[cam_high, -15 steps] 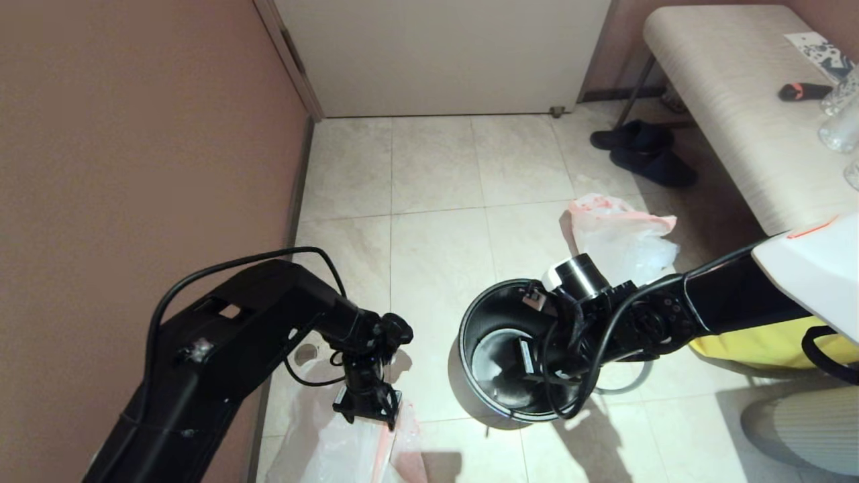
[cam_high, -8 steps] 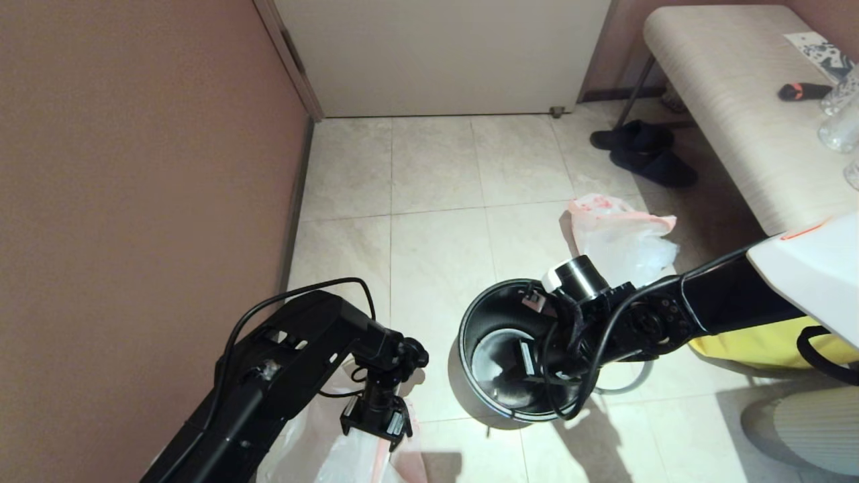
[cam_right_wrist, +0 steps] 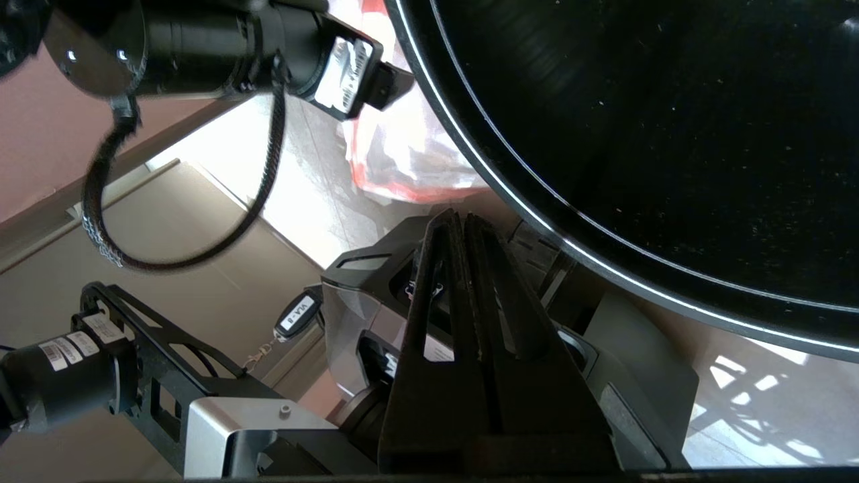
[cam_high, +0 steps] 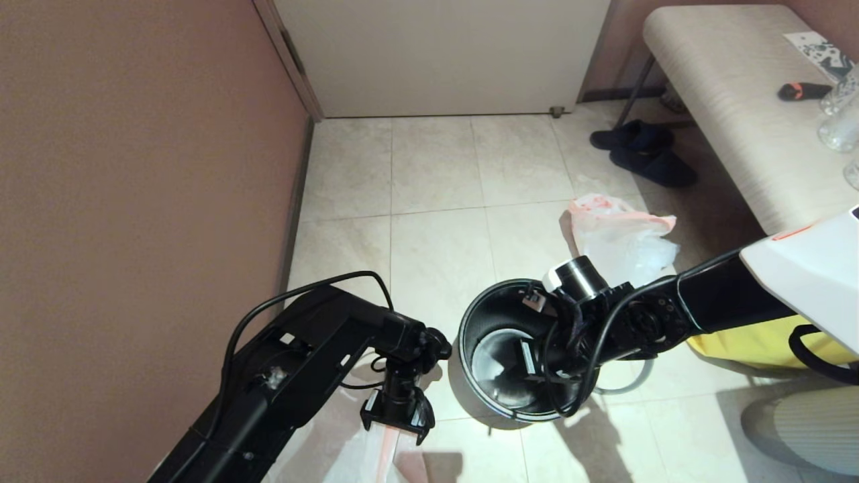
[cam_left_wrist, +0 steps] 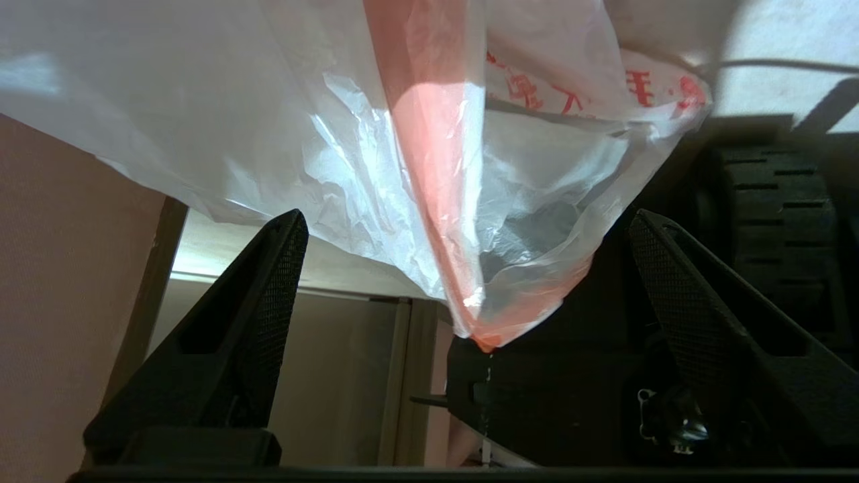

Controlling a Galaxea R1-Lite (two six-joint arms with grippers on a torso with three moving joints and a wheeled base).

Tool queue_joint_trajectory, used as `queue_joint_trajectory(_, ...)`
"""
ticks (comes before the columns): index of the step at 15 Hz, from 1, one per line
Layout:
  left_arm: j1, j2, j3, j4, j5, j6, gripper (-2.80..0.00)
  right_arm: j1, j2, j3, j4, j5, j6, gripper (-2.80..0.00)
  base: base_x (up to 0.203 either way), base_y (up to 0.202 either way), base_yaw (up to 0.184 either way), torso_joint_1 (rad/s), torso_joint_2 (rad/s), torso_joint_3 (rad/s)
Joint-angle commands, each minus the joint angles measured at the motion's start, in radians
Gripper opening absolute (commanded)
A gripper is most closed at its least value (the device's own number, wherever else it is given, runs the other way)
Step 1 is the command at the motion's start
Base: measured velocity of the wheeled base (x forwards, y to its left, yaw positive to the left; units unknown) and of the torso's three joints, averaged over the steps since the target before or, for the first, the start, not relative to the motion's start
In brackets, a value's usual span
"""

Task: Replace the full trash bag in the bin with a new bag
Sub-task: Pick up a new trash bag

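Left claw (cam_high: 396,420) hangs fingers-down with jaws spread wide over the new bag (cam_high: 376,456), which lies limp on the floor at the near edge, left of the bin (cam_high: 493,402). In the left wrist view the bag's pink-red band (cam_left_wrist: 436,168) sits between the fingers (cam_left_wrist: 265,282) but nothing pinches it.

Step in hand, as I read it: grab the bag. Best bet is to drop straight onto the band edge, close on one layer only, then lift slowly so the film doesn't slip.

Right claw (cam_right_wrist: 463,268) is pressed shut, empty, at the bin's near side. The lumpy bag (cam_high: 621,238) lies far right of the bin.

Versus a second ago: left arm has swung right, closer to the bin, and its jaws have opened further. Right arm unchanged.
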Motion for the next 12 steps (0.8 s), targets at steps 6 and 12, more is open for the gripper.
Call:
queue_joint_trajectory(6, -0.006, 0.034, -0.067, 0.010, 0.014, -0.020, 0.00, -0.003, -0.007, 0.004, 0.002, 0.003, 0.002, -2.80, 0.000, 0.000, 0.000, 0.000, 0.00, 0.000)
queue_joint_trajectory(12, 0.067, 0.105, -0.083, -0.012, 0.007, 0.168, 0.00, -0.009, 0.007, 0.004, -0.001, 0.010, -0.002, -2.80, 0.000, 0.000, 0.000, 0.000, 0.00, 0.000)
